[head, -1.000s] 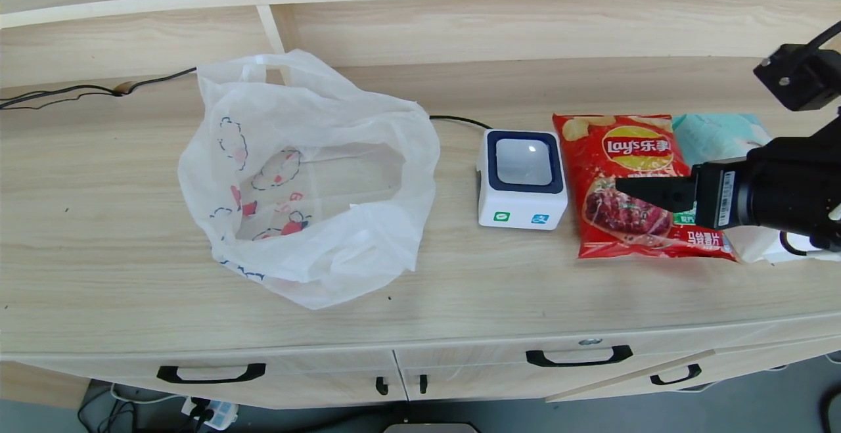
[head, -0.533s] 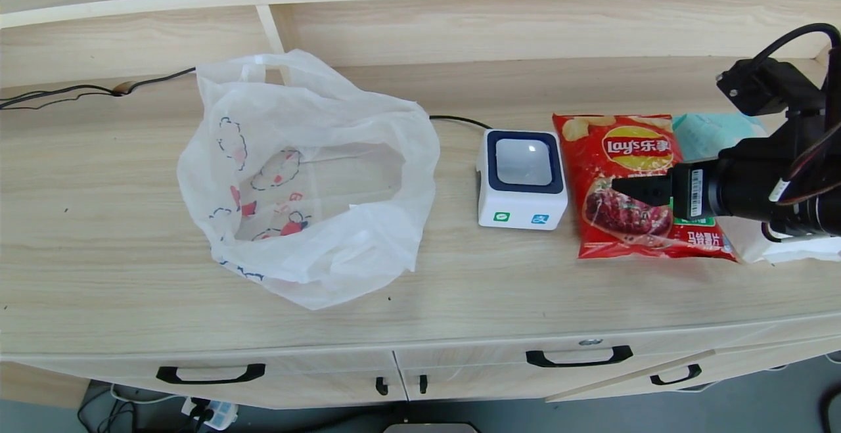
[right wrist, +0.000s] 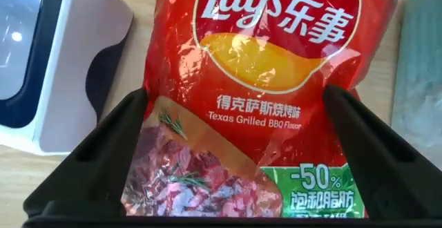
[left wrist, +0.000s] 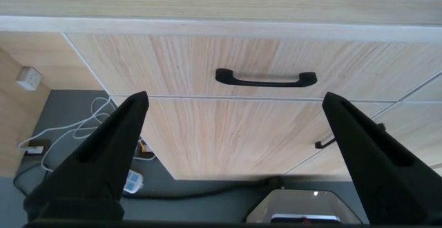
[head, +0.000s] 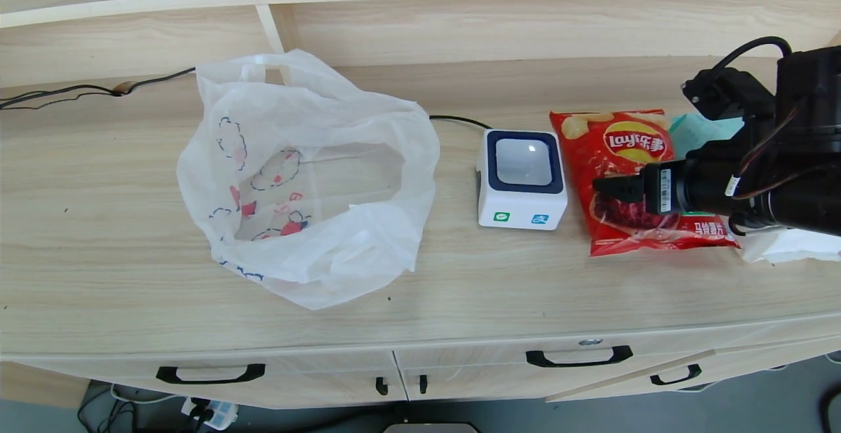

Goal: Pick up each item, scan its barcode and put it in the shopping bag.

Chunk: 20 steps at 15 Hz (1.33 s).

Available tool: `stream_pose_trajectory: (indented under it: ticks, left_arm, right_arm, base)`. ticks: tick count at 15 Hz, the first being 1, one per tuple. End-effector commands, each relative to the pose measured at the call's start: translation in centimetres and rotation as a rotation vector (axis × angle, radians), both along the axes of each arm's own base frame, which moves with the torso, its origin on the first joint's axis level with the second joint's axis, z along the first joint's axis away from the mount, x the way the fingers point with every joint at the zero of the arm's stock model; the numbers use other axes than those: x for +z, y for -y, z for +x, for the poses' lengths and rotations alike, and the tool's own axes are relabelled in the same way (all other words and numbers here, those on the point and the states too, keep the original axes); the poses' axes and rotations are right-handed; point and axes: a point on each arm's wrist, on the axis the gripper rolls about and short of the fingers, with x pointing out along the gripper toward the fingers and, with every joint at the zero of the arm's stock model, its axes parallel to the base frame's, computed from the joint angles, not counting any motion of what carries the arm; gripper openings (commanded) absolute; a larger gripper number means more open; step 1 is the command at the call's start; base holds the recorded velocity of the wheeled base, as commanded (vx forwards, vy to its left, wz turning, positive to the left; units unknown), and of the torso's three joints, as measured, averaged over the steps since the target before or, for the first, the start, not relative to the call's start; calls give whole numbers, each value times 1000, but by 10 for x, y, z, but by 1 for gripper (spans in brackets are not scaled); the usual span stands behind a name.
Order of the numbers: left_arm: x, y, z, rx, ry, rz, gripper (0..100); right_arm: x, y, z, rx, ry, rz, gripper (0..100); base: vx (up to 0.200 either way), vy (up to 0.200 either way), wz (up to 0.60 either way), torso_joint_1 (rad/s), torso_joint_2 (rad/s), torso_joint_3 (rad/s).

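A red chips bag (head: 624, 150) lies flat on the wooden counter (head: 460, 282), just right of the white scanner (head: 522, 177). My right gripper (head: 601, 186) is low over the bag's middle. In the right wrist view it (right wrist: 235, 93) stands open, one finger on each side of the chips bag (right wrist: 262, 83), with the scanner (right wrist: 41, 62) beside it. The white shopping bag (head: 309, 177) lies open-mouthed on the counter's left half. My left gripper (left wrist: 235, 97) is open and holds nothing, at the counter's front edge, facing a drawer handle (left wrist: 266, 79).
A teal pack (head: 703, 134) lies behind the chips, partly hidden by my right arm, and a white pack (head: 782, 246) sits at the far right. A black cable (head: 460, 119) runs from the scanner to the back. A raised shelf wall (head: 525, 25) bounds the counter behind.
My right arm has moved left and down over the chips bag. The bag has shifted slightly, its near edge swinging right.
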Motion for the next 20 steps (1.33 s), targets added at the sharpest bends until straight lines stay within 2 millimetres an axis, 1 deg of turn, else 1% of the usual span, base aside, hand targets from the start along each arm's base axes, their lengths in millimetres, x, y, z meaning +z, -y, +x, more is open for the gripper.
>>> stream_pose_trajectory:
  ticks: [1, 3, 5, 9, 10, 11, 12, 16, 18, 20]
  left_arm:
    - [0, 0, 0, 1, -1, 0, 100]
    - [0, 0, 0, 1, 0, -2, 100]
    - [0, 0, 0, 1, 0, -2, 100]
    - [0, 0, 0, 1, 0, -2, 100]
    - [0, 0, 0, 1, 0, -2, 100]
    - [0, 0, 0, 1, 0, 0, 100]
    - [0, 0, 0, 1, 0, 0, 100]
    - [0, 0, 0, 1, 0, -2, 100]
    - [0, 0, 0, 1, 0, 0, 100]
    - [0, 0, 0, 1, 2, 1, 100]
  right_arm:
    - [-3, 0, 14, -26, 5, -7, 100]
    - [-3, -1, 20, -40, 10, -7, 100]
    - [0, 7, 28, -88, 23, -10, 100]
    - [15, 15, 39, -137, 77, 3, 100]
    - [16, 15, 41, -137, 81, 5, 100]
    - [13, 15, 41, -136, 70, 2, 100]
    - [11, 15, 41, -133, 61, -4, 0]
    - [7, 13, 42, -104, 48, 2, 0]
    - [9, 13, 41, -102, 54, 2, 0]
    - [15, 14, 32, -92, 73, 12, 0]
  base:
    - [0, 0, 0, 0, 0, 0]
    - [0, 0, 0, 0, 0, 0]
    - [0, 0, 0, 0, 0, 0]
    - [0, 0, 0, 0, 0, 0]
    - [0, 0, 0, 0, 0, 0]
    - [0, 0, 0, 0, 0, 0]
    - [0, 0, 0, 0, 0, 0]
    - [0, 0, 0, 0, 0, 0]
    - [0, 0, 0, 0, 0, 0]
    - [0, 0, 0, 0, 0, 0]
